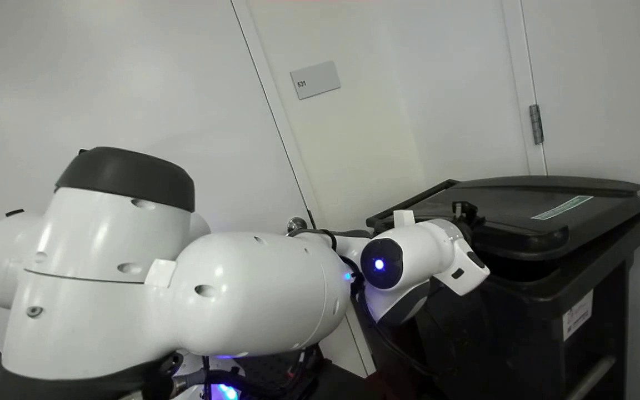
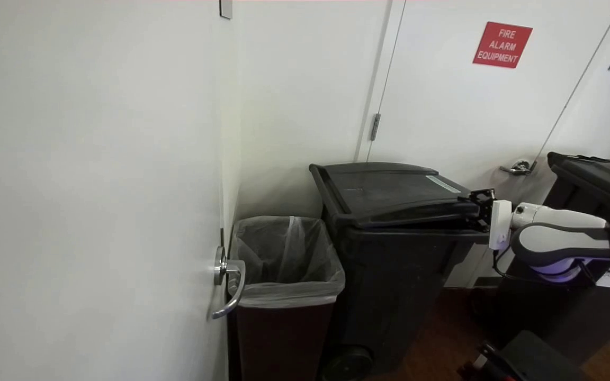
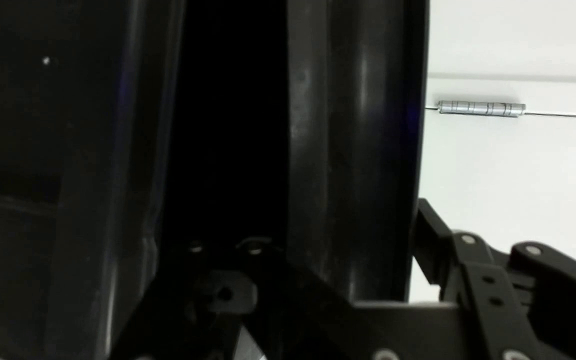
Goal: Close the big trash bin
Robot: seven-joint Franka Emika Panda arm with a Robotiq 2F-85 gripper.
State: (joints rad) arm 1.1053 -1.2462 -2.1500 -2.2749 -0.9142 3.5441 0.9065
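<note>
The large black plastic wheelie bin (image 2: 389,286) stands just beside a dark-brown plastic-lined bin (image 2: 286,338), its flat hinged lid (image 2: 384,188) nearly down, gapped in front. The black claw (image 2: 478,209), jaws parted by the lid's front edge, grips it; pressing it flush seems left.

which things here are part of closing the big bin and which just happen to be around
Part of the job:
big trash bin
lid, not fully down, with a dark gap under its front
gripper, closed on the lid's front edge

Just around:
lined waste bin
second dark bin
red fire alarm sign
grey room sign
</note>
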